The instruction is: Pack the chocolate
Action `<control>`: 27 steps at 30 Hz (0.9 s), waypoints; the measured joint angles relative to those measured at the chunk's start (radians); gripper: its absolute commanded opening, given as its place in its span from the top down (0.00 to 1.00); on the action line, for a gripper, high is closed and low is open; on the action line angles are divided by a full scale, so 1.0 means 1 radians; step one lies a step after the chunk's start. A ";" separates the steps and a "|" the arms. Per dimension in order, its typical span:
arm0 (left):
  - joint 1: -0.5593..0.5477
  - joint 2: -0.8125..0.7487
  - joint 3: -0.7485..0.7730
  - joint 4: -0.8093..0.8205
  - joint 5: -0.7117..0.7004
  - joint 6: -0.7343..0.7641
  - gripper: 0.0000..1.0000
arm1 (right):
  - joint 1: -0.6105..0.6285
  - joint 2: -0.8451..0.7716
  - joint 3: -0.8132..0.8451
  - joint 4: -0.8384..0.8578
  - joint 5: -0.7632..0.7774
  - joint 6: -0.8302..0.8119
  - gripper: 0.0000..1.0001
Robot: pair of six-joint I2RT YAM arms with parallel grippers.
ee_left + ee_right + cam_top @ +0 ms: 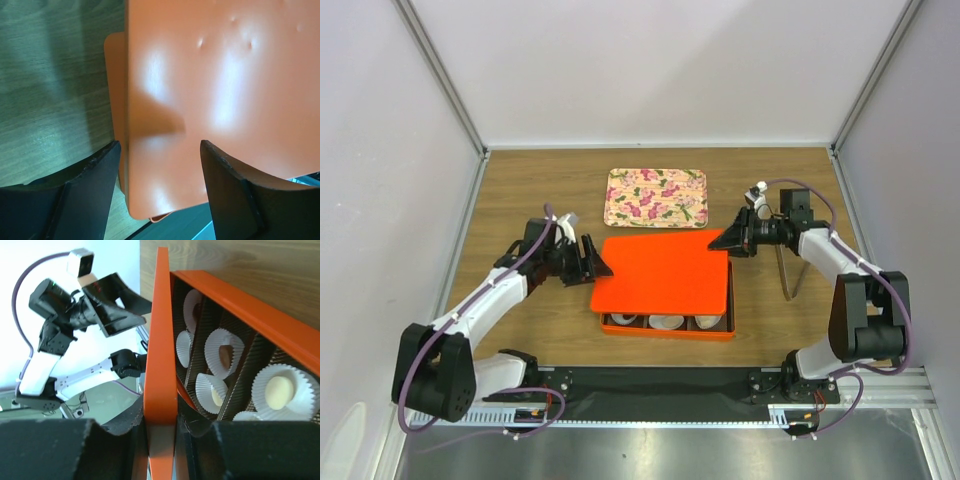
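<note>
An orange box (pixel 620 329) sits at the table's middle front, with white paper cups (pixel 667 322) showing along its near side. An orange lid (pixel 665 272) lies tilted over it. My right gripper (pixel 723 240) is shut on the lid's right edge (pixel 160 365); the fingers (pixel 125 440) pinch it from both sides. Under the raised lid, the right wrist view shows several cups (pixel 220 347) in dark dividers; one holds a brown chocolate (pixel 226 356), others hold pale pieces (pixel 279 390). My left gripper (pixel 600 268) is open at the lid's left corner (pixel 165 100), with its fingers (pixel 100 170) straddling it.
A floral tray (pixel 657 197) lies behind the box at the back middle. A thin dark rod (pixel 786 272) lies on the wood to the right of the box. White walls close in the table on three sides.
</note>
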 measured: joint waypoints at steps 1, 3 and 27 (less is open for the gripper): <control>0.000 0.005 0.000 0.003 0.003 -0.002 0.30 | 0.003 -0.008 -0.006 0.005 -0.003 0.000 1.00; 0.000 0.010 0.000 0.008 0.005 -0.006 0.31 | 0.008 -0.024 -0.019 0.011 -0.009 0.002 1.00; -0.019 -0.004 -0.084 0.095 0.057 -0.041 0.44 | -0.011 -0.061 -0.027 -0.212 0.101 -0.129 0.52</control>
